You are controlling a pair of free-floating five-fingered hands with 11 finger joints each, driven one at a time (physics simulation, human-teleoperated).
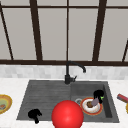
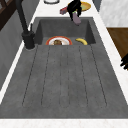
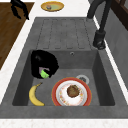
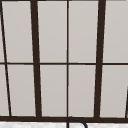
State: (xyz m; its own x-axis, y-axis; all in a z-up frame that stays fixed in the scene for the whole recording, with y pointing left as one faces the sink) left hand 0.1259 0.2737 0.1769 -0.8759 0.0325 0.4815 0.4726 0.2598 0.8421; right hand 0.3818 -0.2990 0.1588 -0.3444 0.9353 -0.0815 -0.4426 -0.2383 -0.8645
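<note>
The right hand [image 1: 99, 95] hangs over the basin of the dark grey stone-look sink [image 1: 45, 92], its fingers curled round a small grey-mauve eggplant with a green stem cap, whose lower end points down at the round white plate with an orange-red rim [image 1: 91, 107]. The plate lies on the basin floor and carries a brown lump of food [image 1: 89, 104] at its centre. The front view sets the eggplant over the plate; the right side view places the same hand [image 3: 43, 64] toward the basin's front wall, clear of the plate [image 3: 71, 93], with the green part [image 3: 44, 73] showing under the curled fingers. In the left side view this hand [image 2: 74, 7] holds the eggplant [image 2: 76, 19] well above the basin.

A yellow banana [image 3: 35, 95] lies on the basin floor just beside the plate, on the front side; both side views show it, while in the front view a large red ball [image 1: 67, 115] stands before that part of the sink. The round metal drain [image 3: 82, 79] lies next to the plate, toward the black curved tap [image 1: 71, 71] that stands at the sink's back edge.

The left hand [image 1: 34, 114] hovers at the front left corner of the sink's ribbed draining board, fingers curled downward and holding nothing.

On the white counter left of the sink rests a yellow bowl with food [image 1: 3, 104]; right of the sink lies a pink-red bar-shaped object [image 1: 122, 97]. The upper view shows a dark-framed window [image 4: 67, 60] above the tap. No writing or brand can be read.
</note>
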